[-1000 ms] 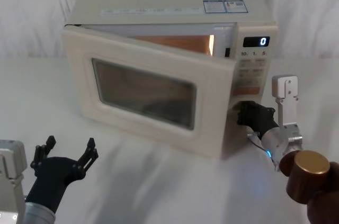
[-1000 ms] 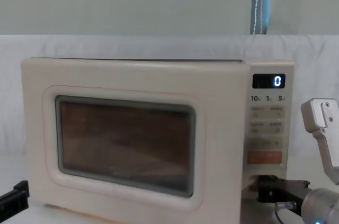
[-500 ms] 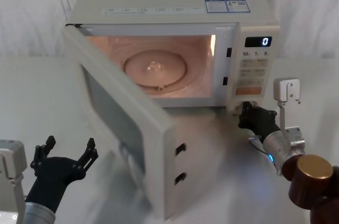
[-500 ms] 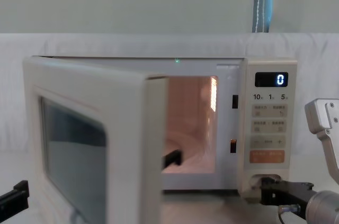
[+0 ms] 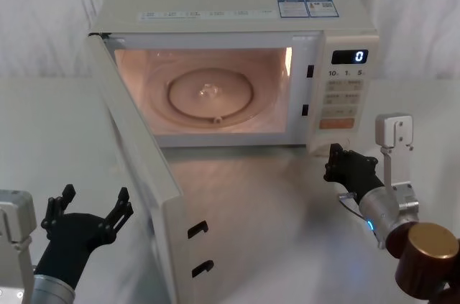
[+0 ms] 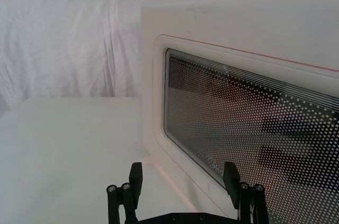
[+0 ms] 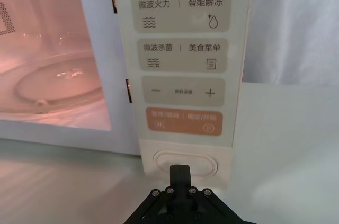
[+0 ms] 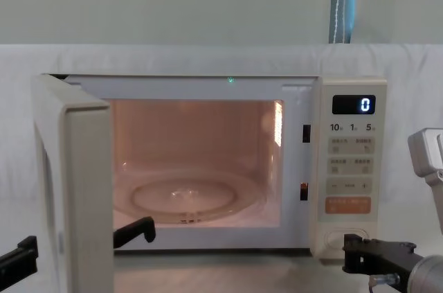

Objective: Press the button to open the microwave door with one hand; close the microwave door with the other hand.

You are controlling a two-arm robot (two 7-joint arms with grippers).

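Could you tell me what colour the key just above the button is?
Orange key; clearest in the right wrist view.

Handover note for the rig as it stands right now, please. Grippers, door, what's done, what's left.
Right gripper: shut, just in front of the button at the bottom of the control panel, apart from it.
Left gripper: open, low at the front left, on the outer side of the door, not touching it.
Microwave: door swung wide open to the left, cavity lit, turntable bare, display reads 0.
Done: button pressed, door open.
Left: push the door shut with the left gripper. Right arm should probably clear back first.
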